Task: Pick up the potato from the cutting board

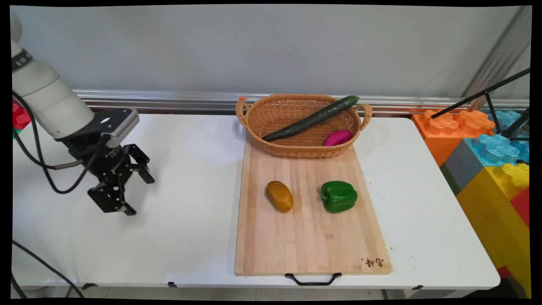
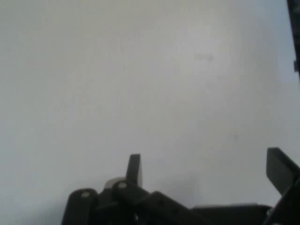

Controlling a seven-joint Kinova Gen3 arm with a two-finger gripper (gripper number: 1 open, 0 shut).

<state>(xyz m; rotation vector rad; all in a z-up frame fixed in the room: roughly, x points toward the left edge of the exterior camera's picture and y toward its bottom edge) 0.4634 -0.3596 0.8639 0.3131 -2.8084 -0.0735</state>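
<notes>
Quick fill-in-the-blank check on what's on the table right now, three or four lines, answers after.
1. The cucumber lies slanted in the ____, its tip over the rim.
2. Beside the cucumber in the basket lies a ____ vegetable.
3. On the cutting board, left of the green pepper, sits a ____.
4. The gripper hangs over bare table left of the board, jaws ____ and holding nothing.

Missing words: basket; magenta; potato; open

A lab: giant toy blocks (image 1: 487, 140) beside a white table (image 1: 186, 220).
</notes>
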